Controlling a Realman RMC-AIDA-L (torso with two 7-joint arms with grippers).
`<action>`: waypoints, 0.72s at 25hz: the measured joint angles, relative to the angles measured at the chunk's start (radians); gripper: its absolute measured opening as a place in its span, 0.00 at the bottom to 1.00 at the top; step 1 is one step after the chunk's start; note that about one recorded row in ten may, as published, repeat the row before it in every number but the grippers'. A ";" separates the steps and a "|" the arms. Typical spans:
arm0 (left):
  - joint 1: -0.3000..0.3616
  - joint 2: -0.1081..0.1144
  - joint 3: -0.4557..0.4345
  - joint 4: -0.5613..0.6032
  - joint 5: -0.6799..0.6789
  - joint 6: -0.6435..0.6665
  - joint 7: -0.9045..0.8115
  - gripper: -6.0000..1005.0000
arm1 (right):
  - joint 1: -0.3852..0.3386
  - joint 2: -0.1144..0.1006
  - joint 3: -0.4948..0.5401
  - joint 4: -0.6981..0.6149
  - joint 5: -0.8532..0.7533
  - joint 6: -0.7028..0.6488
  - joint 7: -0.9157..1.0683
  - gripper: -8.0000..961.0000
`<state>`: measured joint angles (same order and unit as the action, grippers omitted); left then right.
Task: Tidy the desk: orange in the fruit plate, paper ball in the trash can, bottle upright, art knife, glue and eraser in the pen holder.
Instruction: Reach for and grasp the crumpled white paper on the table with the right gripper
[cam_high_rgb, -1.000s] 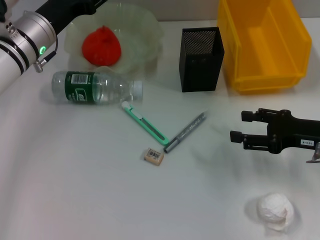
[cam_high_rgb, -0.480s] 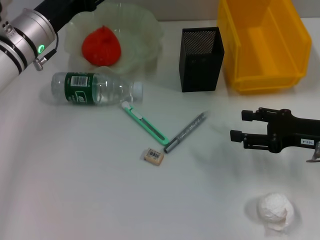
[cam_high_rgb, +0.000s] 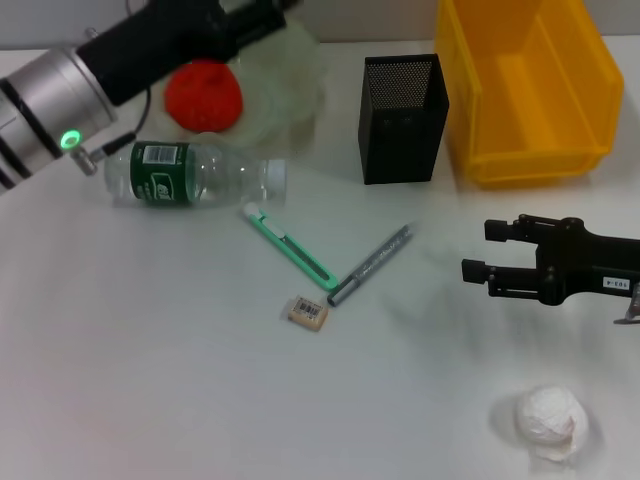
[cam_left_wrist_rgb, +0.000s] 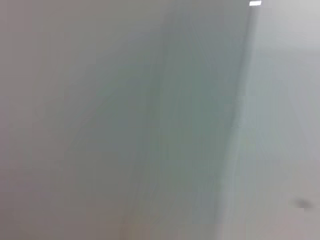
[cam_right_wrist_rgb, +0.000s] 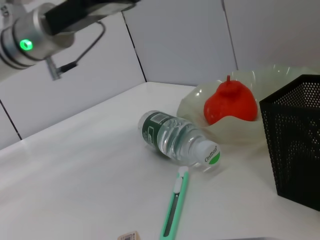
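Orange (cam_high_rgb: 203, 94) already in the plate (cam_high_rgb: 290, 75), so next: bring the wide-open right tool (cam_high_rgb: 478, 256) straight down over the paper ball (cam_high_rgb: 546, 419) near the worktop's front edge, pinching gently; left tool's wide open, its fingertips out of the head view.

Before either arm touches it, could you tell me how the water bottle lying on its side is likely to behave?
The bottle lies on its round side, so a nudge would probably roll it. It looks empty, likely light, and thin clear plastic may dent.
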<state>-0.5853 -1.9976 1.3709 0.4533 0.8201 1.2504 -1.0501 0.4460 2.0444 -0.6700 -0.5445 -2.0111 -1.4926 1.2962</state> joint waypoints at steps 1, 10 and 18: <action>0.003 0.005 0.005 0.003 0.034 0.040 -0.019 0.86 | 0.001 -0.001 0.000 0.000 0.000 0.000 0.000 0.80; 0.004 0.013 0.004 0.028 0.312 0.221 -0.101 0.86 | 0.014 -0.004 0.001 0.000 0.000 0.000 -0.001 0.80; 0.048 0.025 0.009 0.030 0.471 0.295 -0.127 0.86 | 0.017 -0.004 -0.002 -0.003 0.001 -0.001 -0.001 0.80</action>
<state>-0.5371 -1.9729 1.3802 0.4834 1.2913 1.5451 -1.1774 0.4626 2.0401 -0.6724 -0.5476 -2.0097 -1.4938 1.2951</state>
